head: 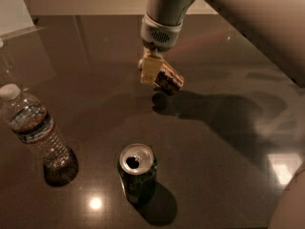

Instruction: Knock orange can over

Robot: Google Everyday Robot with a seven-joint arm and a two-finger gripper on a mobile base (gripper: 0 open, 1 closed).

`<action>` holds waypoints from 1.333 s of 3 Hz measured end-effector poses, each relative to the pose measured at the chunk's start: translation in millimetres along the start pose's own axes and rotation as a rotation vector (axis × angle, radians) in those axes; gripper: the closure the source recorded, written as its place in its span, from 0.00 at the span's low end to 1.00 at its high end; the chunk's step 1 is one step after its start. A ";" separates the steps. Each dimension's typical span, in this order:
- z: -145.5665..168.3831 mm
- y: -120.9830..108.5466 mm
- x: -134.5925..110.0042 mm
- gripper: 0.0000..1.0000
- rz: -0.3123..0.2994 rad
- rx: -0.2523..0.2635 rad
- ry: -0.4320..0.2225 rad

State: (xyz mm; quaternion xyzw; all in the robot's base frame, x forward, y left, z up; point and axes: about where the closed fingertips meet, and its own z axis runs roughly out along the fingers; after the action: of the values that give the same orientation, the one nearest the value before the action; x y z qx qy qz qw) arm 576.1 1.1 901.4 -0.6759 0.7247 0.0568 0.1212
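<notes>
Orange can is hanging steeply tilted, almost on its side, in the hand, which is gripping it narrowly over the far middle of the worktop. The can is sitting clear of the surface, its shadow lying just below it. A dark green can is standing upright at the near middle, and a clear water bottle is standing at the left, both well apart from the hand.
</notes>
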 end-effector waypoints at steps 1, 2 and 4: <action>12.7 5.6 25.0 0.83 -0.006 -0.037 0.108; 18.8 6.3 36.6 0.59 -0.017 -0.053 0.160; 31.0 2.1 43.1 0.13 -0.069 -0.066 0.228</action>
State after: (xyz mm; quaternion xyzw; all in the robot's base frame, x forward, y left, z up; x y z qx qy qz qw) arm 574.6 -32.8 860.4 -0.7061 0.7078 -0.0009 0.0176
